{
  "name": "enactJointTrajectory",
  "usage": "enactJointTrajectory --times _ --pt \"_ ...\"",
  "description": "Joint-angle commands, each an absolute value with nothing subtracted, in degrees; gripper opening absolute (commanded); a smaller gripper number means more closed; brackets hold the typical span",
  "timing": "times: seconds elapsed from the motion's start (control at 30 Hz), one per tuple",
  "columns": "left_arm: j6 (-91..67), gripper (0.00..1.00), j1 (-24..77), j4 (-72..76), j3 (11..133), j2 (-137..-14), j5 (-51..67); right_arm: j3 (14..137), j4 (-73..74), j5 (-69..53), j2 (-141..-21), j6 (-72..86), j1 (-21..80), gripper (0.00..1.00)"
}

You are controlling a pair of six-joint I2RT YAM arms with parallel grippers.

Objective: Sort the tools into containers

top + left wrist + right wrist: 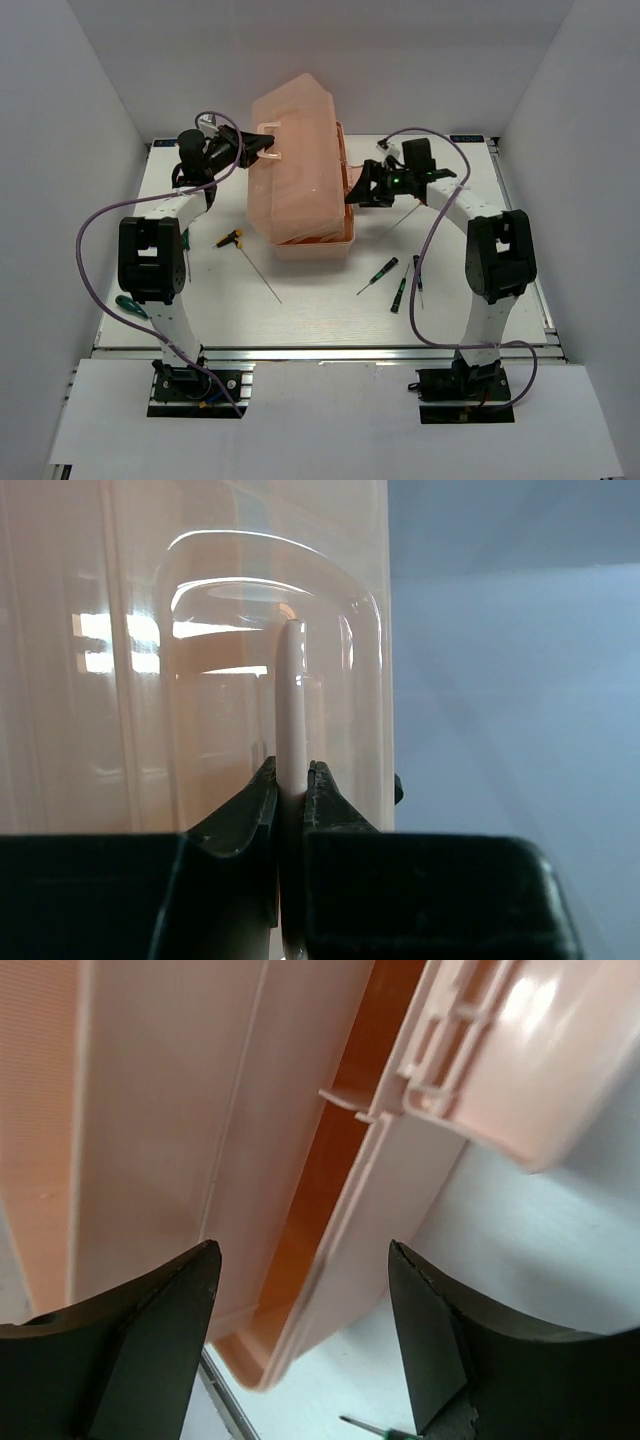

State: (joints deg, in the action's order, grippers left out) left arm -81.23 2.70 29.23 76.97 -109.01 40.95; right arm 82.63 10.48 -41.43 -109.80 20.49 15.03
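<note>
Only overhead: yellow-handled rod beside toolbox

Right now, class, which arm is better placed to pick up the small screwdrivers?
Right. The right gripper is open, and the screwdrivers lie on its side of the table. The left gripper is shut on the toolbox handle, so it is busy.

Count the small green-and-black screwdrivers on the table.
3, clustered front-right of the toolbox: leftmost screwdriver, middle screwdriver, rightmost screwdriver. Others may be hidden inside the toolbox.
</note>
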Motion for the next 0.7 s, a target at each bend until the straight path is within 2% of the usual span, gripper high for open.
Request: enactJointTrajectory --times 0.0,0.1,0.4,0.6,0.63,0.67 --pt "-84.5 0.00 1.4 39.8 75.9 -105.1 40.2 82.6 14.1 -32.3 -108.9 23.0 19.1 0.73" --pt "-86.5 0.00 1.1 43.1 74.8 -105.6 40.3 83.1 13.3 -27.3 -109.3 24.3 21.0 0.71" --pt "-89.8 0.00 0.1 48.2 73.6 -106.6 42.1 86.4 13.3 -20.0 -113.6 27.0 21.7 0.55" --pt "-90.4 0.00 -2.0 48.6 73.4 -107.1 43.4 88.8 13.1 -14.9 -117.5 24.4 21.9 0.33" --pt "-90.3 0.00 -2.5 48.3 73.2 -107.1 43.9 88.9 12.7 -13.1 -117.5 24.0 21.9 0.24" --pt "-90.2 0.00 -2.9 48.3 73.0 -107.1 44.0 88.4 12.0 -12.1 -117.1 23.9 21.9 0.19"
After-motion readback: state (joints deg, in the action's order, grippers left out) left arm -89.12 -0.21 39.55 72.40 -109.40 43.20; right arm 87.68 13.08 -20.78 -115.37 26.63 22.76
